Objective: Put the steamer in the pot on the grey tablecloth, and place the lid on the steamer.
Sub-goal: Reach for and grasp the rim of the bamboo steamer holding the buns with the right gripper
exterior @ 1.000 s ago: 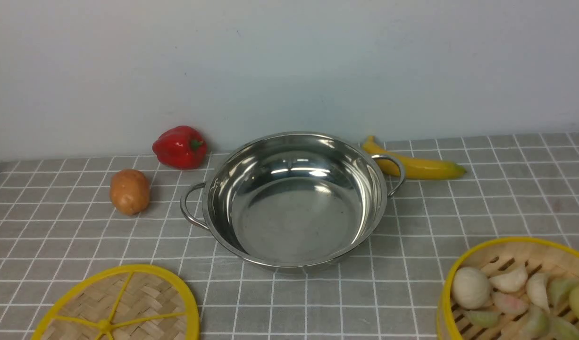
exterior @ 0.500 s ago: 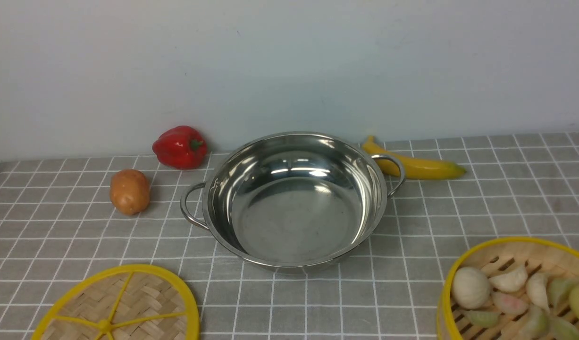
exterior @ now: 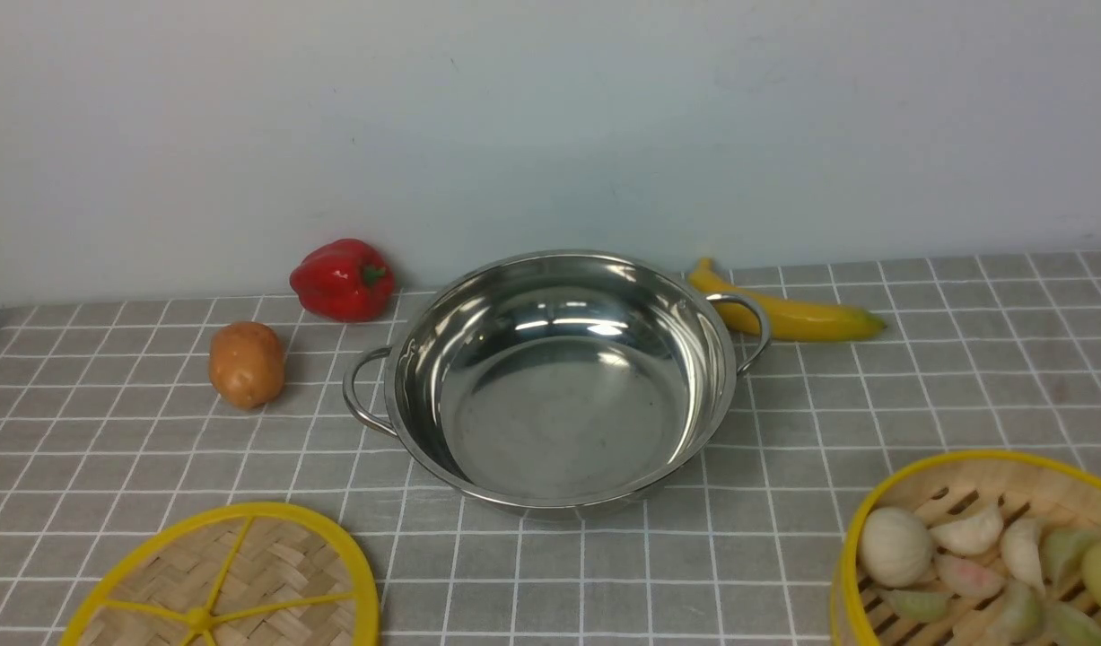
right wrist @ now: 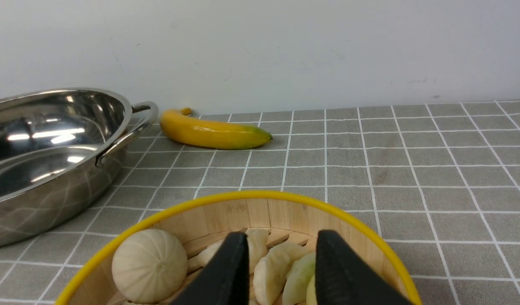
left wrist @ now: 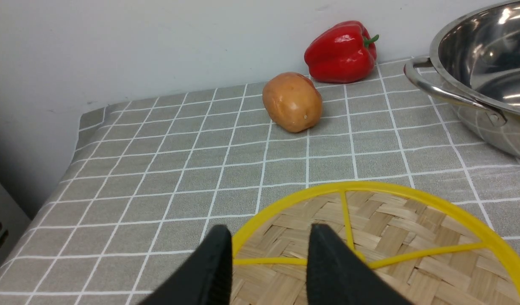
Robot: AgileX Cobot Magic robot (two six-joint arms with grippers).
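1 pot [exterior: 559, 422] | 1 steamer [exterior: 1044, 489] | 1 lid [exterior: 236, 583] | 1 pepper [exterior: 342, 279] | 1 potato [exterior: 246, 363] | 1 banana [exterior: 801, 316] | left claw [left wrist: 268, 228], right claw [right wrist: 282, 235]: narrowly parted, empty

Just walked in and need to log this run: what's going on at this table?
Nothing is held yet. The left gripper hangs over the lid and the right gripper over the steamer, which holds dumplings and a bun. Both pairs of jaws stand apart. The pot sits empty on the grey tablecloth, so neither step is done.
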